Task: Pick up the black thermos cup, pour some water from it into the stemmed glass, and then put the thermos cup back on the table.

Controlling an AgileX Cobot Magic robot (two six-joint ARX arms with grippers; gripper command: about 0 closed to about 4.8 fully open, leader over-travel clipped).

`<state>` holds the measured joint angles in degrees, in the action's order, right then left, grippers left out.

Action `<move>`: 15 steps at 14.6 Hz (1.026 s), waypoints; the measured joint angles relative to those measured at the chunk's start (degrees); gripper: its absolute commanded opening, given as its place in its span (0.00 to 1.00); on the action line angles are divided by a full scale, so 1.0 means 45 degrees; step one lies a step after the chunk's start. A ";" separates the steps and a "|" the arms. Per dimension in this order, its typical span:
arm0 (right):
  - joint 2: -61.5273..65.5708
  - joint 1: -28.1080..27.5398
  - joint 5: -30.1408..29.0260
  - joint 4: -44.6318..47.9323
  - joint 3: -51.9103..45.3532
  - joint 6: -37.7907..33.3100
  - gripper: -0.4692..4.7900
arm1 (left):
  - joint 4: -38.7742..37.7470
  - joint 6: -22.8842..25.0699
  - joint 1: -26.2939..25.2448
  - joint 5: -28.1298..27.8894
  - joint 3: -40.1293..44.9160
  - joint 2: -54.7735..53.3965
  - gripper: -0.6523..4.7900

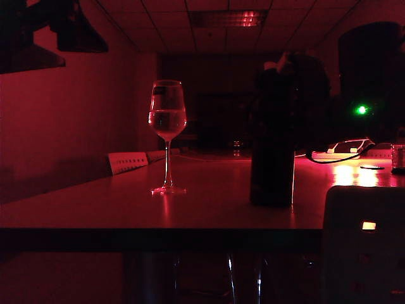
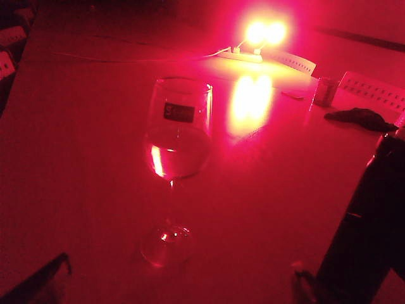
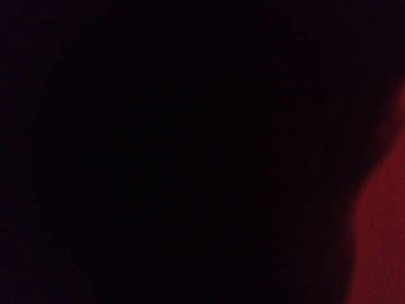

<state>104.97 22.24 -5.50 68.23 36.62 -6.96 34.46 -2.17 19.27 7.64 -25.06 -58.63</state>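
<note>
The stemmed glass (image 1: 167, 120) stands upright on the table (image 1: 95, 209), left of centre, with clear liquid in its bowl. The black thermos cup (image 1: 272, 145) stands upright to its right, lid sticking out at the top. A dark mass behind the cup's upper part looks like my right arm; its gripper is lost in the dark. The right wrist view is almost wholly black, filled by a dark surface close up. In the left wrist view the glass (image 2: 179, 145) is straight ahead and the thermos cup (image 2: 367, 234) at the side. My left gripper (image 2: 180, 271) is open, short of the glass's foot.
A power strip (image 1: 345, 149) with a bright glare (image 2: 262, 35) lies at the back right, a cable beside it. A small tumbler (image 1: 398, 157) stands at the far right. A dark chair back with a lit square (image 1: 364, 247) hole fills the near right corner. White perforated pieces (image 1: 126, 161) lie behind the glass.
</note>
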 measured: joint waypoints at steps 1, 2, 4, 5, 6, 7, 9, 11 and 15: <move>0.0010 0.0000 -0.0044 0.0087 -0.0019 0.0000 0.35 | 0.0000 0.0000 0.0000 0.0000 0.0000 0.0000 1.00; -0.0005 0.0005 -0.0102 0.0083 -0.0024 0.0131 0.35 | 0.0005 0.0000 0.0005 0.0000 0.0000 0.0000 1.00; -0.0282 0.0019 -0.0136 -0.0272 -0.0078 0.0607 0.37 | 0.0029 0.0000 0.0000 0.0000 0.0000 0.0000 1.00; -0.0602 0.0019 -0.0131 -0.0418 -0.0078 0.0665 0.41 | 0.0005 0.0000 0.0000 0.0000 -0.0087 0.0000 1.00; -0.0986 0.0019 -0.0136 -0.0466 -0.0019 0.0821 0.43 | -0.0214 0.0000 0.0000 -0.0010 -0.0374 -0.0005 1.00; -0.1443 0.0019 -0.0165 -0.0777 0.0277 0.1112 0.43 | -0.0539 0.0000 -0.0005 -0.0087 -0.0835 -0.0049 1.00; -0.2030 0.0000 -0.0389 -0.2317 0.1647 0.1481 0.43 | -0.1141 0.0000 -0.0005 -0.0325 -0.1569 -0.0223 1.00; -0.2045 -0.0005 -0.0962 -0.4624 0.3604 0.2147 0.43 | -0.1404 0.0000 -0.0010 -0.0481 -0.2210 -0.0709 1.00; -0.1807 -0.0029 -0.1073 -0.7533 0.7315 0.4401 0.43 | -0.2118 0.0000 -0.0019 -0.0602 -0.4231 -0.2550 1.00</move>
<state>96.84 22.11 -10.33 34.33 69.54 12.84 24.93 -2.17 19.18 4.93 -44.10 -70.11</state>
